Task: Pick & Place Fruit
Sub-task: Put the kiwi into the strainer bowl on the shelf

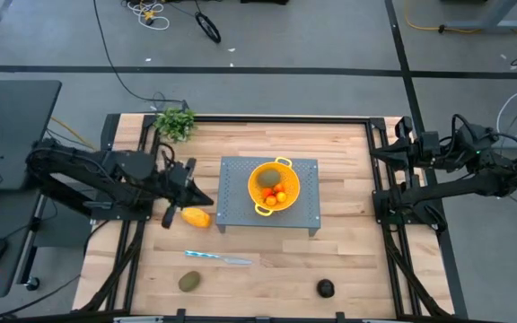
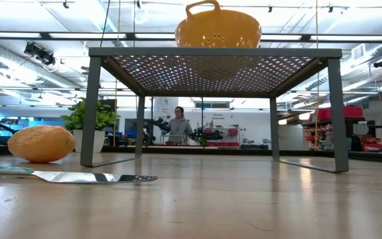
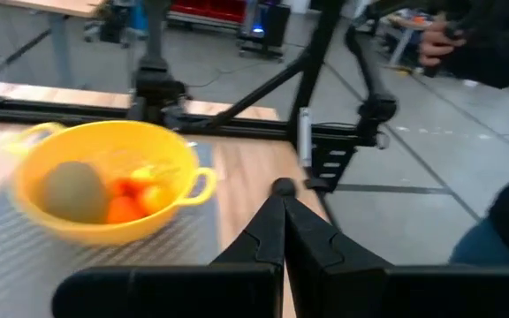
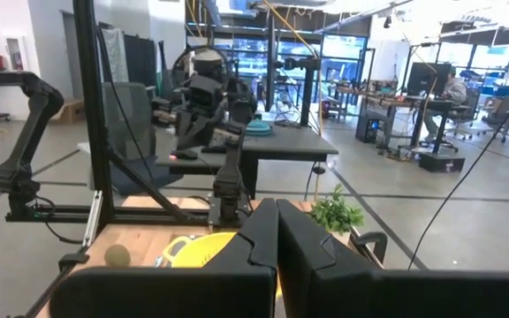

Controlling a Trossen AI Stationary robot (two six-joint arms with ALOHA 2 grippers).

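On the table, a yellow colander on a grey stand already holds an oval and small red fruit. The left gripper, shut and empty, is poised beside the yellow-orange oblong; opening and descending is judged next. The right gripper is shut, empty, parked.

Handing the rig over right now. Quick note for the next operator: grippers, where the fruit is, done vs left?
Left gripper: fingers shut, empty, beside the yellow-orange oblong fruit, left of the grey rack.
Right gripper: fingers shut, empty, arm parked at the table's right edge.
Done: one brownish-green oval and the small orange-red balls sit in the yellow colander on the rack.
Left: the oblong fruit, the second brownish-green oval and the blackish round fruit, both near the front edge.
The knife and leafy bunch are also on the table.
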